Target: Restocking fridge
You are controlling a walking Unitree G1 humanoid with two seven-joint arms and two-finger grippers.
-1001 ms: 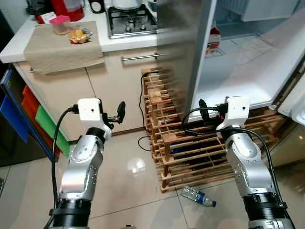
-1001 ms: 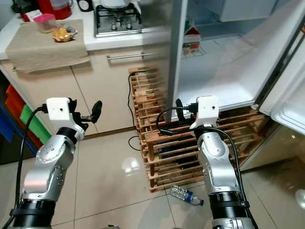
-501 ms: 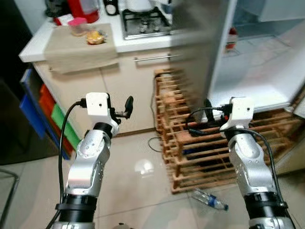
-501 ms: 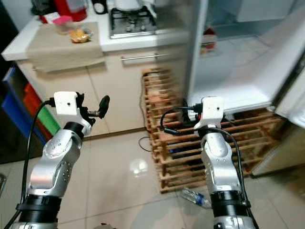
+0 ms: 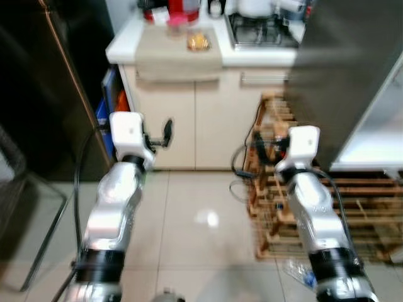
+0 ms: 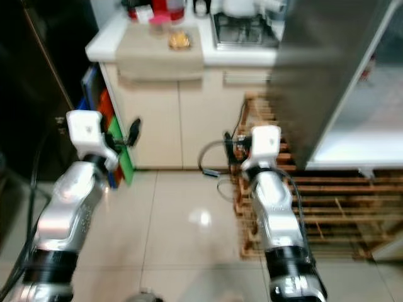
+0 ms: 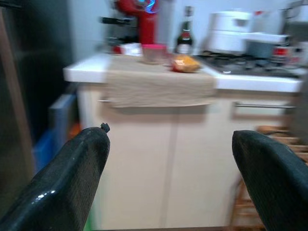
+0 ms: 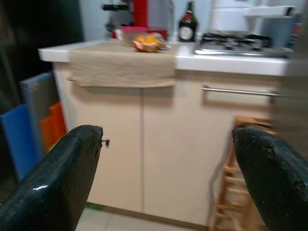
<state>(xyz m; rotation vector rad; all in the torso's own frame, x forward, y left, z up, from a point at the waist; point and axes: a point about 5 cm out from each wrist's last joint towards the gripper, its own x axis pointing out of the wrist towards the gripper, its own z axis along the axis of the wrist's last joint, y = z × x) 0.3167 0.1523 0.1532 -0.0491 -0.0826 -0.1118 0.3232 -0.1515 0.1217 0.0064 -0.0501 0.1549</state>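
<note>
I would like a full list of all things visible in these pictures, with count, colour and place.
Counter: one, white top, beige cabinet doors, ahead.
Cloth: one, beige, draped over the counter edge.
Food item: one, orange, on the cloth.
Bottle: one, dark, on the counter.
Gas hob: one, metal, on the counter.
Wooden rack: one, brown, on the floor under the open fridge.
Left gripper: open, empty.
Right gripper: open, empty.

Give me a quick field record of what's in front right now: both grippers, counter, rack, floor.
left gripper: open, empty, raised, facing the counter
right gripper: open, empty, raised
counter: beige cloth draped over the front edge, orange food item on it, stove beside
wooden rack: on the floor beside the cabinets
plastic bottle: lying on the floor by the rack
</note>
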